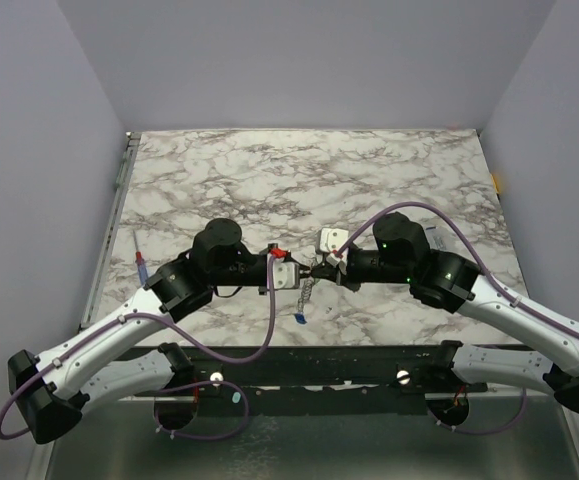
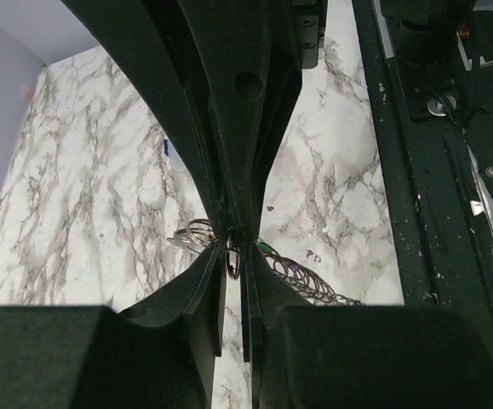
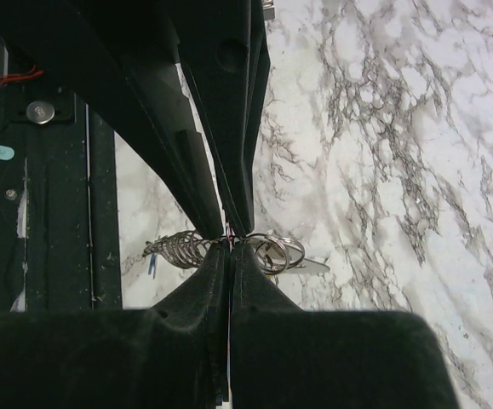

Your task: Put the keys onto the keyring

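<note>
Both grippers meet tip to tip above the marble table's near middle. My left gripper (image 1: 302,273) (image 2: 233,249) is shut on a thin metal loop of the keyring (image 2: 232,260). My right gripper (image 1: 319,268) (image 3: 231,242) is shut on the same keyring, whose split rings (image 3: 278,252) stick out on one side of its tips. On the other side is a chain of silvery rings (image 3: 174,248). In the top view the chain (image 1: 306,295) hangs above the table with a blue key (image 1: 297,318) at its end. A green key head (image 2: 264,248) peeks beside my left fingers. No yellow key shows.
A thin red-and-blue pen (image 1: 139,262) lies at the table's left edge beside the left arm. The dark mounting rail (image 1: 369,365) runs along the near edge. Purple walls close in the table on three sides.
</note>
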